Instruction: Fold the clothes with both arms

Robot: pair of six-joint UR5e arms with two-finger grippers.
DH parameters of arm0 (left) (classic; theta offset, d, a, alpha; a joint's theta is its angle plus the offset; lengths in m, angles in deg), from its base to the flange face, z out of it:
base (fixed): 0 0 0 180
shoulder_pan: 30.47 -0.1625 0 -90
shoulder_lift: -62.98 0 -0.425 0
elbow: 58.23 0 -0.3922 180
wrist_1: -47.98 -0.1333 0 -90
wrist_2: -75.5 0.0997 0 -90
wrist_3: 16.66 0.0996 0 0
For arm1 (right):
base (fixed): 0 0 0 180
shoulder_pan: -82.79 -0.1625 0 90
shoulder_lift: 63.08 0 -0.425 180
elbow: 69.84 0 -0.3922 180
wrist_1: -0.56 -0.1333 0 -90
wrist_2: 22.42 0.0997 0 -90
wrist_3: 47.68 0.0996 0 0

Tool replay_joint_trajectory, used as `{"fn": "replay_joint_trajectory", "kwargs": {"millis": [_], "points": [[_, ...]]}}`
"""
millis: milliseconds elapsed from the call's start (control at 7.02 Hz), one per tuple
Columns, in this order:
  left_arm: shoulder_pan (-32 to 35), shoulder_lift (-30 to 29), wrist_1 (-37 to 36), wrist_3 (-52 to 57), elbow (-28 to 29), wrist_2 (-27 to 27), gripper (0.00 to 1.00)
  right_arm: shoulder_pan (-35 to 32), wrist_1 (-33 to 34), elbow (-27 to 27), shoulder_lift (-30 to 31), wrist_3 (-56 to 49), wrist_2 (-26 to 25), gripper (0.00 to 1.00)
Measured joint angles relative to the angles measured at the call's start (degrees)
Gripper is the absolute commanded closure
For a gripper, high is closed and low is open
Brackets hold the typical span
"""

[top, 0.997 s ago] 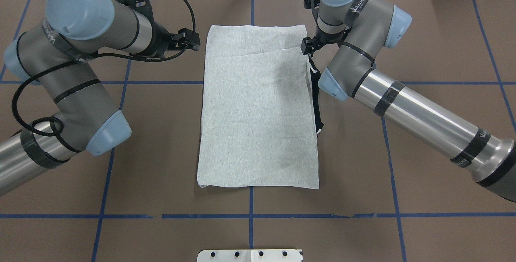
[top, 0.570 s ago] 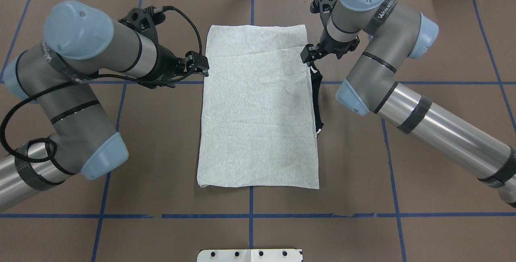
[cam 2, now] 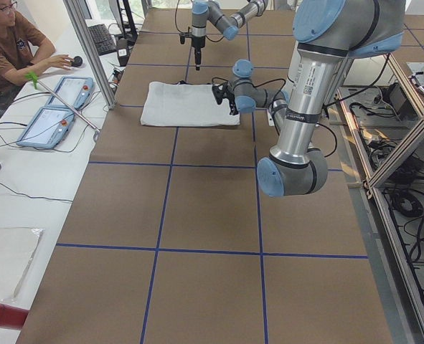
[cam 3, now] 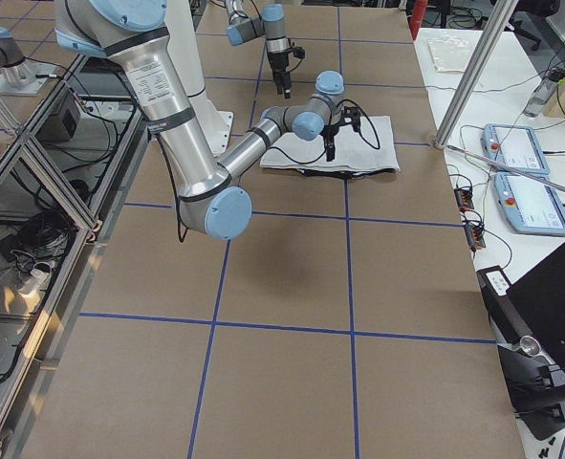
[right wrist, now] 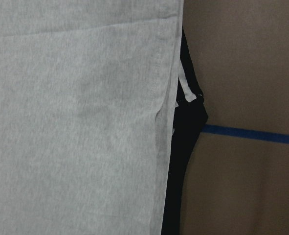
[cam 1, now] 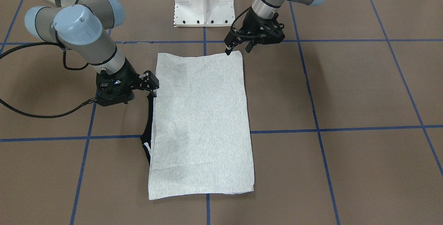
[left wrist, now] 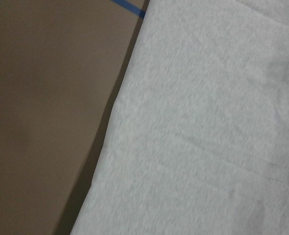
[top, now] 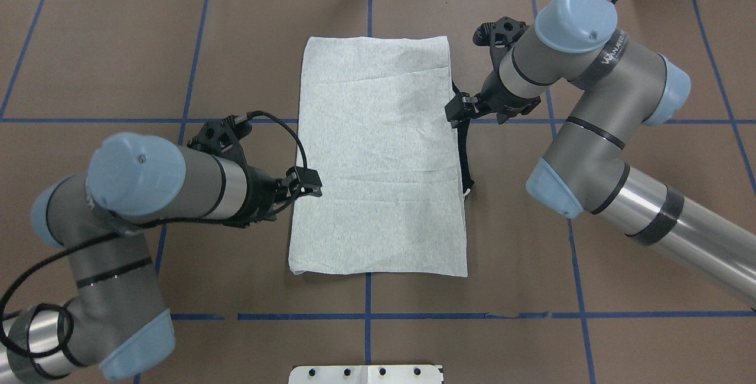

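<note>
The grey T-shirt (top: pixel 378 159) lies flat on the table, folded into a long rectangle with its plain back up. Its black collar (top: pixel 466 153) sticks out from under the right edge and also shows in the right wrist view (right wrist: pixel 183 147). My left gripper (top: pixel 307 182) hovers at the shirt's left edge, toward the robot's end, open and empty; in the front view (cam 1: pixel 238 46) it stands over the near-robot corner. My right gripper (top: pixel 458 109) sits at the right edge just above the collar, open and empty. The left wrist view shows only cloth (left wrist: pixel 208 137) and table.
The white pedestal base (cam 1: pixel 204 3) stands at the robot's side of the table. Blue tape lines (top: pixel 366 316) cross the brown table cover. An operator (cam 2: pixel 11 43) sits beside control tablets (cam 2: pixel 54 107) past the far table edge.
Both grippers have moved along the shirt's side edges toward the robot, the left one much farther than the right. The shirt has not moved.
</note>
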Motion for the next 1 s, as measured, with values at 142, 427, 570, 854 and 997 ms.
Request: {"fn": "replay_joint_trajectory", "kwargs": {"millis": [142, 427, 570, 854, 997], "points": [[-3.4, 0.6, 0.1, -3.3, 0.7, 2.9, 0.01, 0.3, 0.0, 1.3, 0.8, 1.0, 0.0, 0.00], [-5.8, 0.7, -0.1, -5.2, 3.4, 4.6, 0.05, 0.6, -0.1, 1.8, 1.2, 1.5, 0.0, 0.00], [-6.1, 0.5, -0.1, -5.4, 4.9, 4.8, 0.11, 0.7, -0.1, 1.7, 1.3, 1.5, -0.1, 0.00], [-6.2, 0.1, -0.2, -5.3, 6.0, 4.8, 0.30, 0.8, -0.1, 1.5, 1.6, 1.5, -0.1, 0.00], [-6.1, 0.1, -0.2, -5.2, 6.0, 4.8, 0.41, 0.8, -0.1, 1.5, 1.6, 1.5, -0.1, 0.00]]}}
